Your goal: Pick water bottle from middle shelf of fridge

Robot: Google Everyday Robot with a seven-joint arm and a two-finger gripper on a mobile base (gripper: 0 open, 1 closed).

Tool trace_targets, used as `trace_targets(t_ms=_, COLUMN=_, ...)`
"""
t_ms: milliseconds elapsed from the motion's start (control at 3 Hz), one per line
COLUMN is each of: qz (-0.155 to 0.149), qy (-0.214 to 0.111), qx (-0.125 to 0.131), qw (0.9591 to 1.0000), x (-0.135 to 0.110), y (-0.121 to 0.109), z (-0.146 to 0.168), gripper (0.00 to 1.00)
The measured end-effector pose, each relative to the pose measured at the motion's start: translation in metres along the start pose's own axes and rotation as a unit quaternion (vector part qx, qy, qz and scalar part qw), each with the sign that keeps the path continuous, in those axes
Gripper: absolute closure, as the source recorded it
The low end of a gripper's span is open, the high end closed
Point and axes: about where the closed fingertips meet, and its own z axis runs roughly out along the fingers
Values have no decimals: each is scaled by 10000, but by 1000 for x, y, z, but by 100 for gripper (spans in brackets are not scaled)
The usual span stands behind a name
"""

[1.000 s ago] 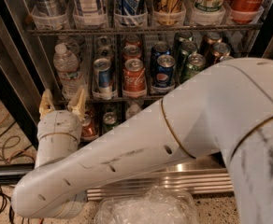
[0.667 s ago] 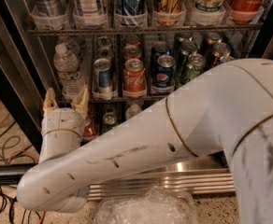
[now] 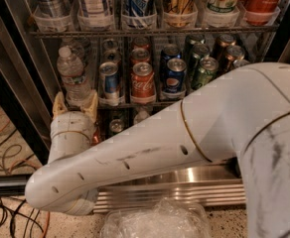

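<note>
**Gripper lined up on the bottle, nothing grabbed yet**

Your water bottle (image 3: 73,76) stands upright in the leftmost lane of the middle shelf (image 3: 135,104) in the fridge (image 3: 184,181), with the cans all off to one side. That's why the gripper (image 3: 75,104) sits low in front of it, jaws spread wide, one tan finger (image 3: 59,103) on each side of the bottle's base, holding nothing. Hard to say if the pads touch plastic, probably not. The Coca-Cola can (image 3: 143,81) is safely apart.
</note>
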Motion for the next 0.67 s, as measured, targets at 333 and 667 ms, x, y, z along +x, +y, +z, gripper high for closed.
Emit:
trace_targets(t_ms=333, qz=-34, qy=57, qx=75, qw=10000, x=2, y=-8, z=12, gripper=36)
trace_targets(t_ms=667, qz=-72, qy=48, qx=85, qw=9999, x=0, y=-10, z=27, gripper=36)
